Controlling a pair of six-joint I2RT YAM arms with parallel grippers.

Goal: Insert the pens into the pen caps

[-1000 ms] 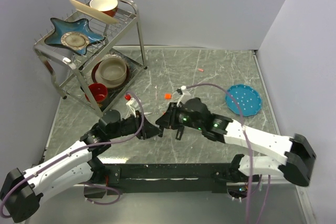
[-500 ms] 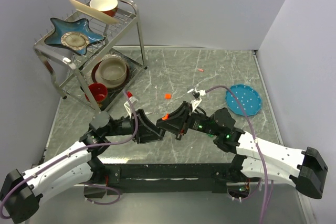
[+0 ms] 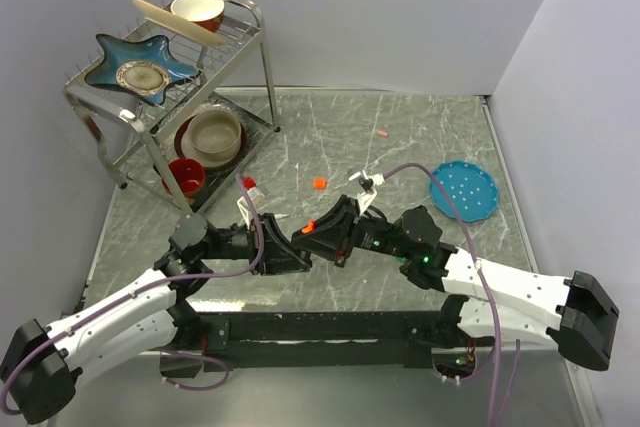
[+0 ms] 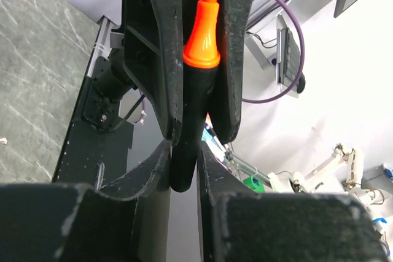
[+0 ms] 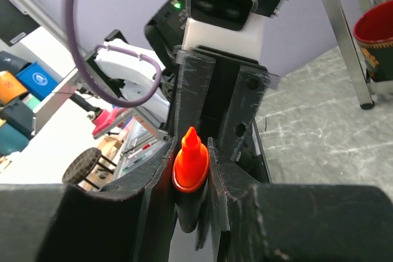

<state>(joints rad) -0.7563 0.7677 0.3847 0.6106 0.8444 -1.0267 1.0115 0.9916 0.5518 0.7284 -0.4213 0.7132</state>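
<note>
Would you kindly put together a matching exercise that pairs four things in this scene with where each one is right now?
Things:
1. black marker
2. orange cap
3. blue round plate
4. star-shaped dish

Places:
A. on the rack's upper shelf
B. loose near the table's middle
C. gripped by both pairs of fingers
D. flat on the table's right side

Pairs: 1-C, 2-B, 3-D, 4-A.
</note>
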